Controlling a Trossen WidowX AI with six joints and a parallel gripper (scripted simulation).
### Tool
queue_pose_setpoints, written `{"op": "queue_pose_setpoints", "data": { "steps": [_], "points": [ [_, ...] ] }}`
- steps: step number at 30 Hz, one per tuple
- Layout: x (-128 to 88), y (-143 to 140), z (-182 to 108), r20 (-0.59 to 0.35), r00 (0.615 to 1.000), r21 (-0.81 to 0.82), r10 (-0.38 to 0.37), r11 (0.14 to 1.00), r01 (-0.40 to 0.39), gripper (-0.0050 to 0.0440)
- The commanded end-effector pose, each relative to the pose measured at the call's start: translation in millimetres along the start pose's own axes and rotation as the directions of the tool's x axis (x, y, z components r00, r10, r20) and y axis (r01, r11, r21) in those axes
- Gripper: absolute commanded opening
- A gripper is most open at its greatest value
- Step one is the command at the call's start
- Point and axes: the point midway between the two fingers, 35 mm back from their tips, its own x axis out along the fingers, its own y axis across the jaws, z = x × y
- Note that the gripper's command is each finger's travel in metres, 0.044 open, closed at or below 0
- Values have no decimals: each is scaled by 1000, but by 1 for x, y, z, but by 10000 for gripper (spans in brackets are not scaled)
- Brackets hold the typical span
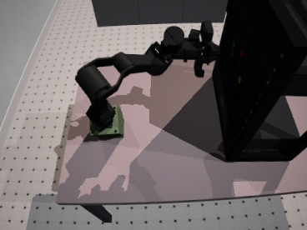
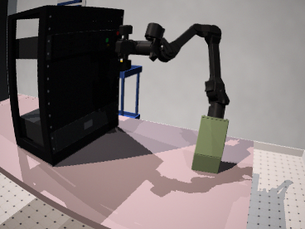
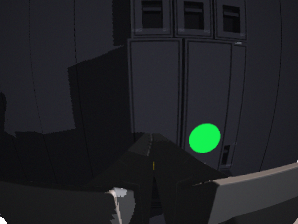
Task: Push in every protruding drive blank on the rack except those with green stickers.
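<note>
The black rack stands at the right of the pink table and also shows in the exterior view. Its front carries small stickers: a green one, a red one and a yellow one. My gripper is shut and empty, held high against the upper front of the rack. In the wrist view the shut fingertips point at a dark drive blank, just left of the blank with the green sticker. Whether the tips touch the blank is hard to tell.
The arm's green base block sits at the left of the table. A blue frame stand is behind the rack's corner. Dark cabinets stand beyond the far table edge.
</note>
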Motion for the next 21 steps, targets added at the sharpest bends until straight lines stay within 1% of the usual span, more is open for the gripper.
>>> {"op": "queue_pose_setpoints", "data": {
  "steps": [1,6,21],
  "points": [
    [3,-11,-4,-6,1000,20,-21,1000,22,0],
    [10,-12,-6,-6,1000,20,-21,1000,22,0],
    [10,-12,-6,-6,1000,20,-21,1000,22,0]
  ]
}}
